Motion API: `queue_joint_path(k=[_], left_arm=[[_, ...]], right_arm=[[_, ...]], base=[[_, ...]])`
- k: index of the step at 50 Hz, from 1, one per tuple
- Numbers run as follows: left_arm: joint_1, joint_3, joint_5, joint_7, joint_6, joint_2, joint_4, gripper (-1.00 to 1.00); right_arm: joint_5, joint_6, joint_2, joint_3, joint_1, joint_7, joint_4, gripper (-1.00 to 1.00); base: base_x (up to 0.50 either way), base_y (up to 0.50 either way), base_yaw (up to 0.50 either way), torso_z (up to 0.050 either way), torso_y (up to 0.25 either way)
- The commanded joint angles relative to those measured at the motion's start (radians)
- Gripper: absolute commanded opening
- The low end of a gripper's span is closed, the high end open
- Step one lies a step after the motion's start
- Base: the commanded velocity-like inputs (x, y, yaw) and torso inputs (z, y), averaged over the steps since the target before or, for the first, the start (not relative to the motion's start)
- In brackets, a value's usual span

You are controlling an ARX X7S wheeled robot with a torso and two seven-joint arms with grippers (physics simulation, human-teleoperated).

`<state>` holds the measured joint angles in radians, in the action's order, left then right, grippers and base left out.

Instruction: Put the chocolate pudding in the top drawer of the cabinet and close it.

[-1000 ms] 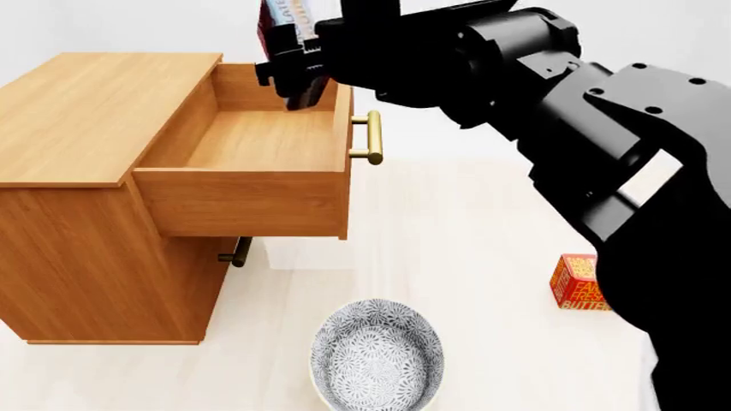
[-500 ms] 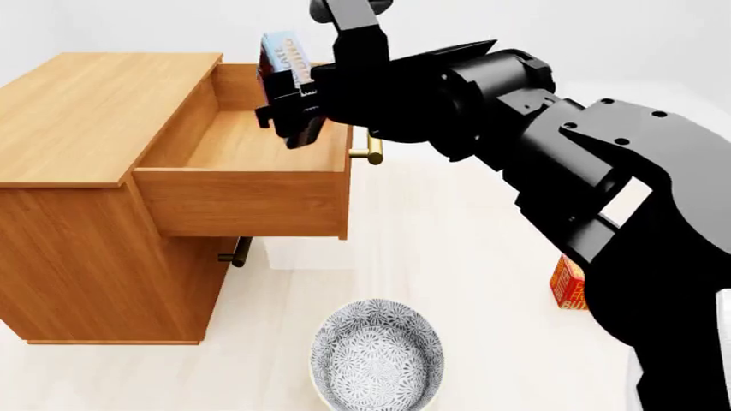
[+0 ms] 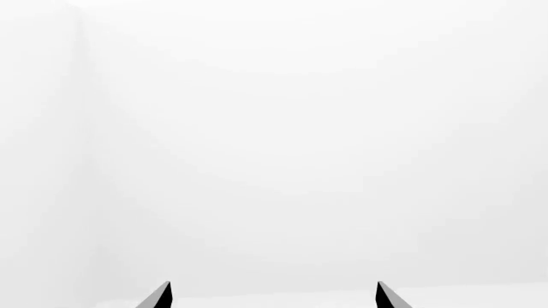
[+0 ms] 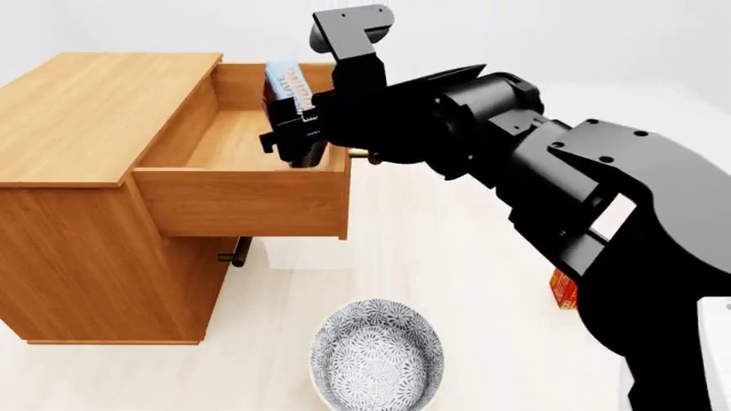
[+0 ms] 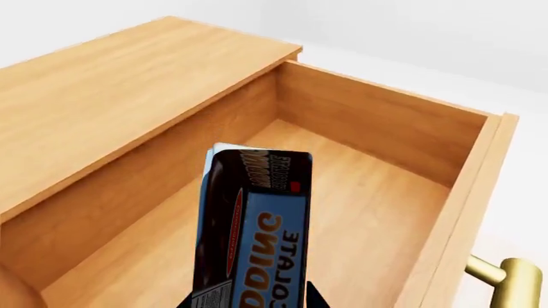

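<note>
Gripping the flat blue chocolate pudding (image 4: 290, 86), right end effector (image 4: 294, 128) above the wooden top drawer (image 4: 246, 201).

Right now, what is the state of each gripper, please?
Left gripper: open, holding nothing.
Right gripper: closed on the pudding, over the open drawer.

Right gripper (image 4: 294, 137) plainly visible in the head view; jaw contact on the chocolate pudding (image 5: 253, 231) cut off by the right wrist picture's edge. Pudding lettering only partly legible. Top drawer (image 4: 246, 201) handle almost wholly hidden behind the arm; lower drawer handle (image 4: 236, 252) shadowed under the open drawer. Butter box (image 4: 562, 289) largely covered by the forearm. Left gripper (image 3: 272, 296) shown only as two dark tips against blank white.
</note>
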<state>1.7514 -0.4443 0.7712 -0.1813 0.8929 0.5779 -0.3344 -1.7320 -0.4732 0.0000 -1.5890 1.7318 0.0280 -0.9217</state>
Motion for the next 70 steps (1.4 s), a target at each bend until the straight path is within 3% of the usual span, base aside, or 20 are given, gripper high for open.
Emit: queue_joint_path(k=[1, 10, 11, 44, 70], left_arm=[[-0.007, 0.002, 0.003, 0.001, 0.001, 0.009, 0.007, 1.0], [-0.014, 0.001, 0.001, 0.003, -0.007, 0.008, 0.003, 1.0], [-0.014, 0.001, 0.0, 0.003, -0.007, 0.008, 0.003, 1.0], [-0.019, 0.012, 0.016, -0.007, 0.01, 0.02, 0.03, 1.0], [-0.074, 0.044, 0.098, -0.045, 0.068, 0.013, 0.141, 1.0]], right_arm=[[0.024, -0.007, 0.0, 0.007, -0.013, 0.005, 0.005, -1.0], [0.024, -0.011, 0.0, 0.007, -0.018, 0.006, 0.006, -1.0], [0.023, -0.012, 0.0, 0.007, -0.018, 0.006, 0.006, 1.0], [-0.035, 0.011, 0.0, 0.004, 0.083, 0.005, -0.03, 1.0], [-0.048, 0.0, 0.006, -0.06, 0.157, 0.088, -0.387, 1.0]], base=[[0.0, 0.0, 0.0, 0.0, 0.0], [0.0, 0.0, 0.0, 0.0, 0.0], [0.0, 0.0, 0.0, 0.0, 0.0], [0.0, 0.0, 0.0, 0.0, 0.0], [0.0, 0.0, 0.0, 0.0, 0.0]])
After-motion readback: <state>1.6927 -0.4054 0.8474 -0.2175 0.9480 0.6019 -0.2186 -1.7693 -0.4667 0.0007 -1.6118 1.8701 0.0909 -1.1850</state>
